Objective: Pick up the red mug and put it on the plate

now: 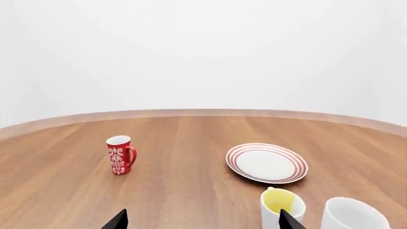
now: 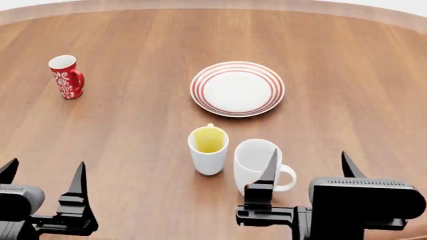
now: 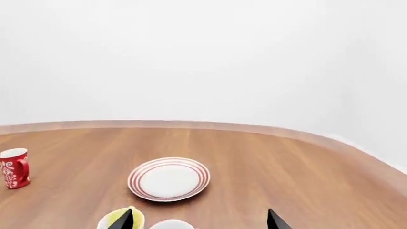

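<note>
Red mug point(image 2: 66, 76) upright, both end effectors spread, apart.

Colours here: the red mug point(image 2: 66, 76) is bright red with a white floral pattern, white inside, red handle. The plate point(image 2: 237, 88) is white with concentric red rings round its rim. One white mug point(image 2: 208, 150) is yellow inside, the other mug point(image 2: 259, 164) plain white. Worktop point(image 2: 133, 125) is reddish-brown woodgrain. Both end effectors, left point(image 2: 43, 180) and right point(image 2: 308, 167), are black.
</note>
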You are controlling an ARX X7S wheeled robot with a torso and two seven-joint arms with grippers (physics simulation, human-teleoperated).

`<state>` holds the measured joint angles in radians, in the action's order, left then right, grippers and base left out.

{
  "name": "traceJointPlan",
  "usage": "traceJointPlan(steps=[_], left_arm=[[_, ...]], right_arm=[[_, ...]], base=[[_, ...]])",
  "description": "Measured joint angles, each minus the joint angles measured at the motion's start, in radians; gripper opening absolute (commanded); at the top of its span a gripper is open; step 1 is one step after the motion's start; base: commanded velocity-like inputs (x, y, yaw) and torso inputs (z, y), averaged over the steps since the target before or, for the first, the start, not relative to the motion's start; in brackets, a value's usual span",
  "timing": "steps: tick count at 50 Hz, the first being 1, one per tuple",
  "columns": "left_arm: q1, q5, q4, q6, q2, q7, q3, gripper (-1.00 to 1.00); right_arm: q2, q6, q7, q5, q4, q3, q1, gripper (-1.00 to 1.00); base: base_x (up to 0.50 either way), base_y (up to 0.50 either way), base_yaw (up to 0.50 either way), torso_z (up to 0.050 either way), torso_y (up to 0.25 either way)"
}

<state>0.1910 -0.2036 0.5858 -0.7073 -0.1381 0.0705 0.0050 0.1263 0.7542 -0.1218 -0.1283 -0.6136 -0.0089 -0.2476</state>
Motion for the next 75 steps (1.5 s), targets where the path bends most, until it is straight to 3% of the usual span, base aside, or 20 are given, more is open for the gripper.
traceJointPlan(steps=[20,75], left_arm=[[0.006,-0.035,-0.011,-0.008,-0.014,0.007,-0.028,1.0],[0.002,-0.074,-0.041,0.02,-0.042,0.045,-0.03,1.0]], right_arm=[[0.041,0.087,-0.099,0.019,0.143,0.146,-0.188,1.0],[0.071,0.1,-0.103,-0.02,0.233,0.133,-0.237,1.0]], base=[[0.01,0.0,0.0,0.0,0.0],[0.5,0.0,0.0,0.0,0.0]])
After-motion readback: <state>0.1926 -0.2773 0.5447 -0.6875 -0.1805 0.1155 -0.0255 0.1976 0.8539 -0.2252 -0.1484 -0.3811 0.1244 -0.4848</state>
